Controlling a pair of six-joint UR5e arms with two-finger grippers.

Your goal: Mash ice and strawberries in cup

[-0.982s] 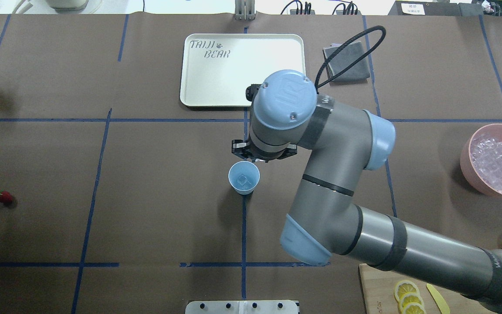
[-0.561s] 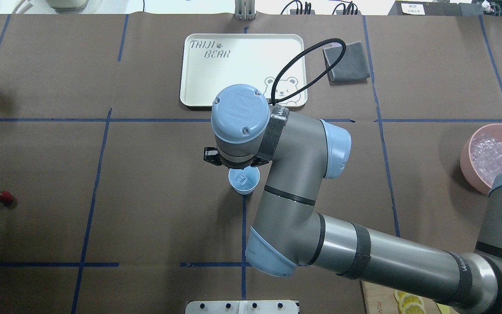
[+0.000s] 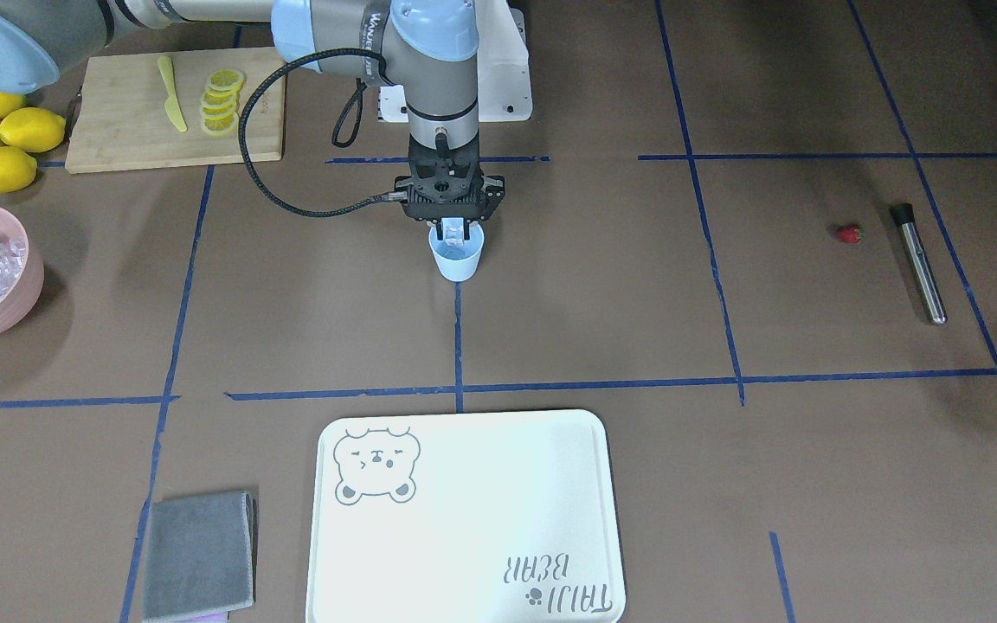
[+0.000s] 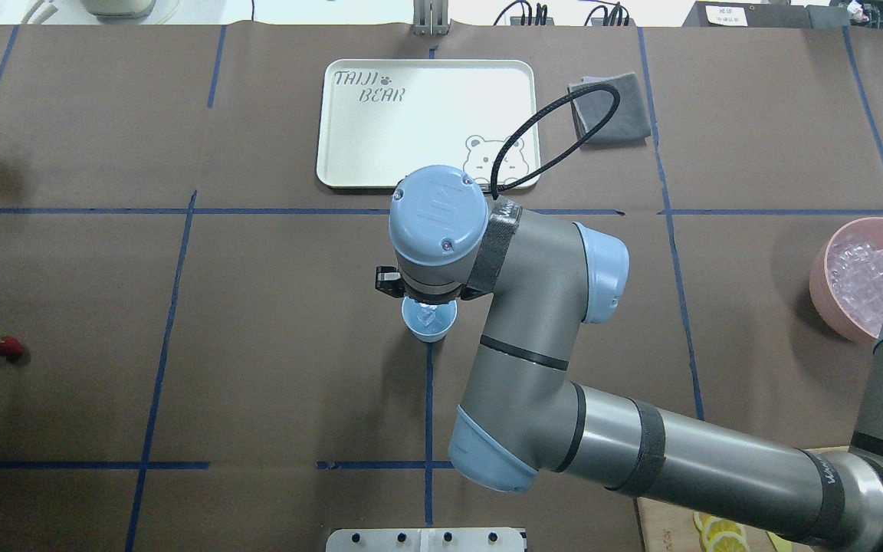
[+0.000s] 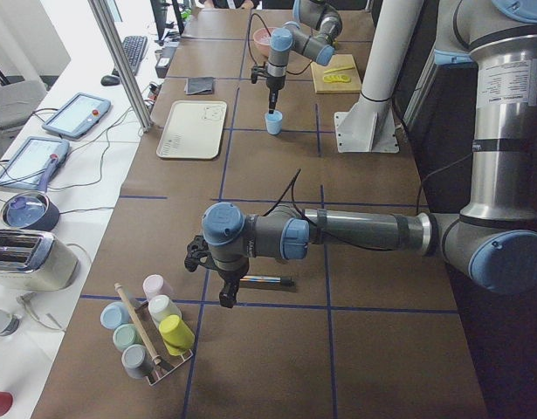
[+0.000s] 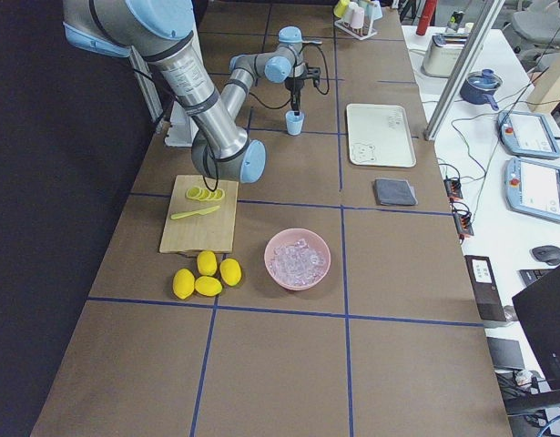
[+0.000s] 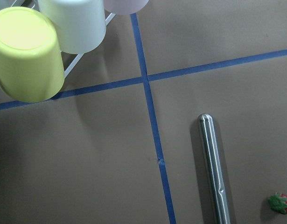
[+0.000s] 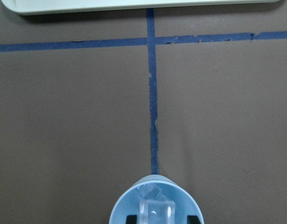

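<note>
Pinching an ice cube (image 3: 453,230) over the upright cup (image 3: 458,262) (mouth up), right hand (image 3: 454,234); left hand (image 5: 223,297) empty, open or shut unreadable.

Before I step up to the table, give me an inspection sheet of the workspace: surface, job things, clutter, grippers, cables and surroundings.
Surface: table covered in brown paper with blue tape lines.
Job's things: cup at centre; ice cube just above its mouth; strawberry far off, near the steel muddler but not touching it; pink bowl holding more ice.
Clutter: tray, grey cloth, cutting board with lemon slices, whole lemons, coloured cups on a rack.
Grippers: right gripper over the cup, apparently shut on the ice cube; left gripper above the muddler, open or shut cannot be told.
Cables: black cable loops loose from the right wrist.
Surroundings: tablets and a toaster on the side bench.
</note>
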